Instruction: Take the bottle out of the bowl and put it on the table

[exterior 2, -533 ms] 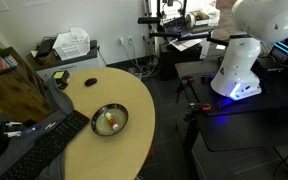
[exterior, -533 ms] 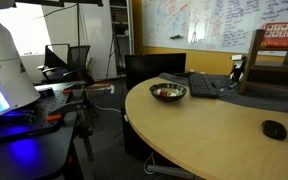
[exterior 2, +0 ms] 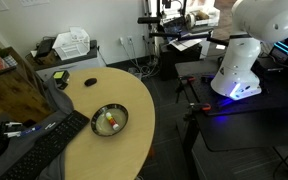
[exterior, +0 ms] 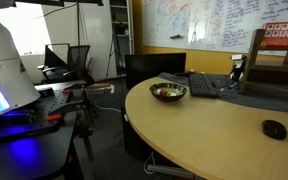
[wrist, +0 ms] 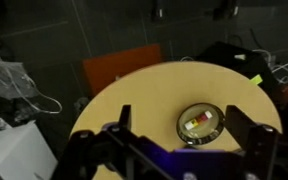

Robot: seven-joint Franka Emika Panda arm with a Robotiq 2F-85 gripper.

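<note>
The dark bowl [exterior: 168, 92] sits near the rounded end of the tan wooden table [exterior: 214, 130]. It also shows in an exterior view [exterior 2: 109, 119] and in the wrist view [wrist: 201, 125]. The small white bottle [wrist: 199, 124] with a red middle lies inside the bowl, also seen from outside [exterior 2: 111, 125]. My gripper [wrist: 189, 135] is open and empty, high above the table, with the bowl between its fingers in the wrist view. The gripper shows at the top edge of the second exterior view.
A black keyboard [exterior 2: 39, 150] lies beside the bowl. A black computer mouse [exterior: 274, 129] rests further along the table. The white robot base [exterior 2: 246, 50] stands on a dark desk with blue glow. An orange chair [wrist: 119, 70] stands beyond the table.
</note>
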